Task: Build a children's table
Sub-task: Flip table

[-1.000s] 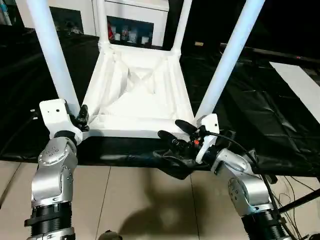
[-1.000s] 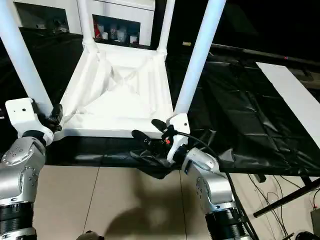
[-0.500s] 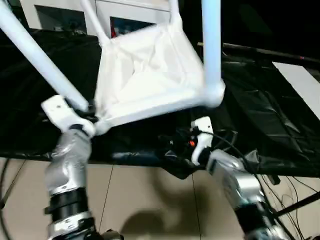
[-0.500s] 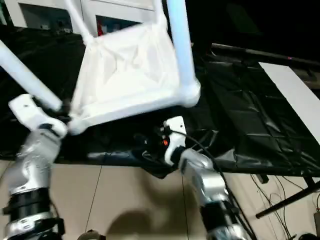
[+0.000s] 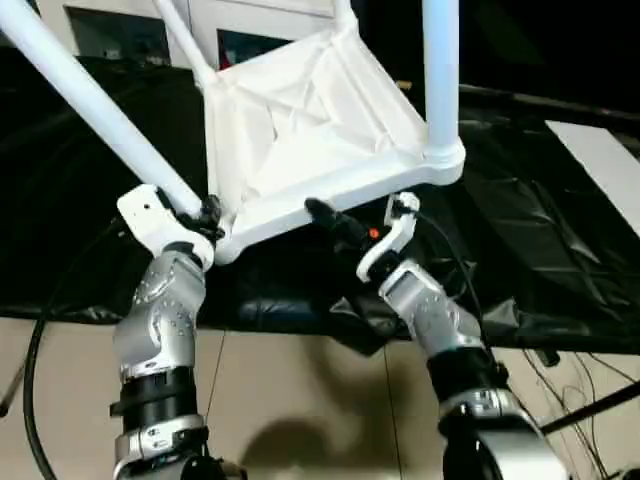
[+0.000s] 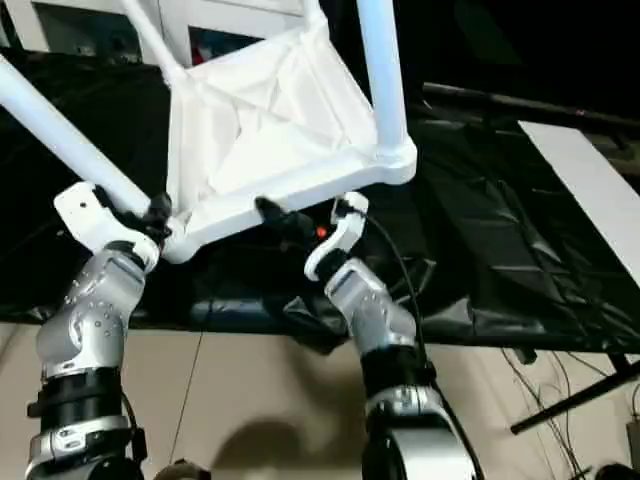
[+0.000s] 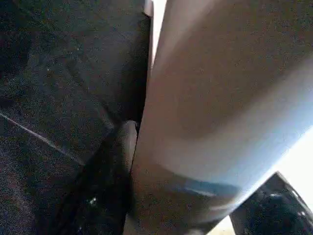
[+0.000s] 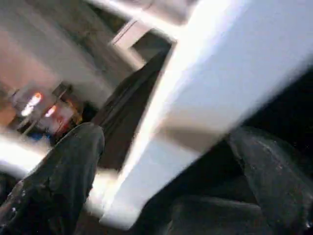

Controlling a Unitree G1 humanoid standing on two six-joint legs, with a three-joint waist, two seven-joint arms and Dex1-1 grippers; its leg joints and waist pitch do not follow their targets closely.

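Upturned table tilted at frame centre. Left hand clamped on its leg at left. Right hand spread wide under the front edge.

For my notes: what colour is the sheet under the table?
Black sheet, best in the left eye view.

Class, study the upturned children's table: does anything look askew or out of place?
Yes. The tabletop sits tilted, its near right corner raised off the black sheet. The left gripper clamps a leg at the lower corner.
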